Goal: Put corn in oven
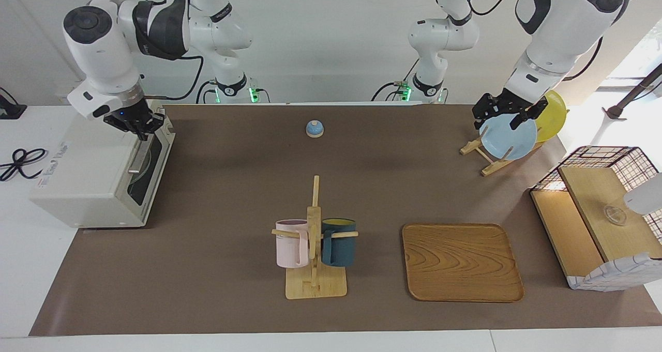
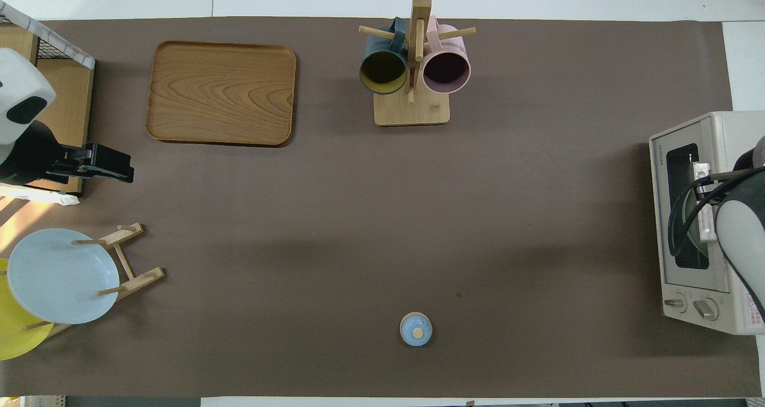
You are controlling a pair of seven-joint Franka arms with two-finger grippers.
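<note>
Right gripper (image 1: 135, 126) hangs at the top edge of the oven's door, just above the silver handle (image 1: 138, 158). Whether it has closed on anything cannot be told. The oven (image 1: 85, 186) sits at the right arm's end of the table (image 1: 232, 197), its dark glass door upright and shut, or very nearly so.

The corn is nowhere in view: it is not on the table and not in either gripper. A pale round shape shows behind the glass, but it cannot be told what it is.

The left arm waits at its own end, with the left gripper (image 1: 502, 119) between the blue plate's wooden rack (image 1: 491, 166) and the tray, fingers apart and holding nothing.

The step in hand looks like work on the door. Doing it well likely means taking the bar at its middle so the door does not twist. The gripper should then follow the door's arc about the bottom hinge, out toward the table's middle and down, rather than pull straight. The light oven could slide or tip if it is dragged. The door should also drop fully before anything goes to the rack inside.
</note>
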